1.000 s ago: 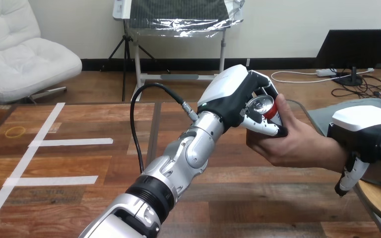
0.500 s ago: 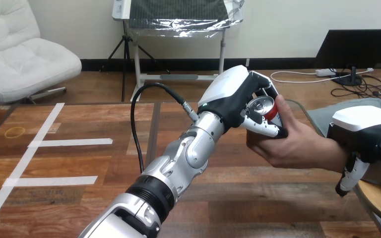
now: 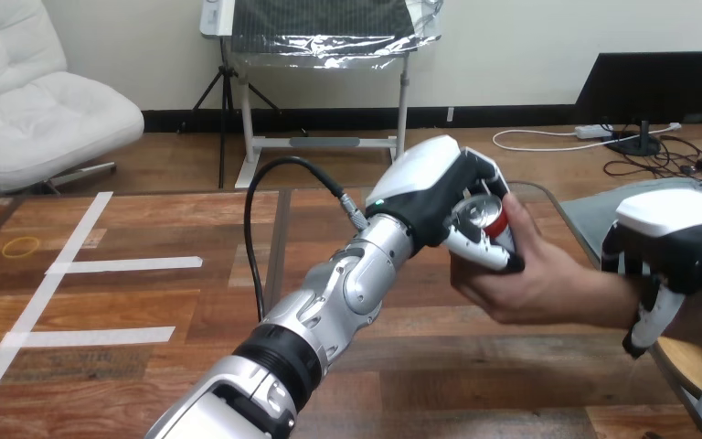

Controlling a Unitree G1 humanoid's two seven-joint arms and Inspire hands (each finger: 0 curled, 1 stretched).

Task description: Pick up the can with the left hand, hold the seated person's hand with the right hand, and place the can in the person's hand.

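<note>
**Left hand clutching a red metal can with a silver top in the person's hand**

Head view: the silver left arm is reaching from the bottom edge slantwise over the brown wooden table, toward its far right edge. The left hand is wrapping its fingers and thumb round the can, pinching it on both sides. The can is being held clear of the table, above its right part, and is tilting so that its silver top is facing the camera. The person's hand is coming in from the table's right edge and cupping the can from below and behind, its thumb rising beside the can's red side and touching the robot's fingers. Both hands are on the can. The right hand is lying across the person's wrist at the right edge, its fingers curling down over the wrist's near side and opening. White tape strips are lying on the table's left part, and a small yellow ring is lying near the far left corner
</note>
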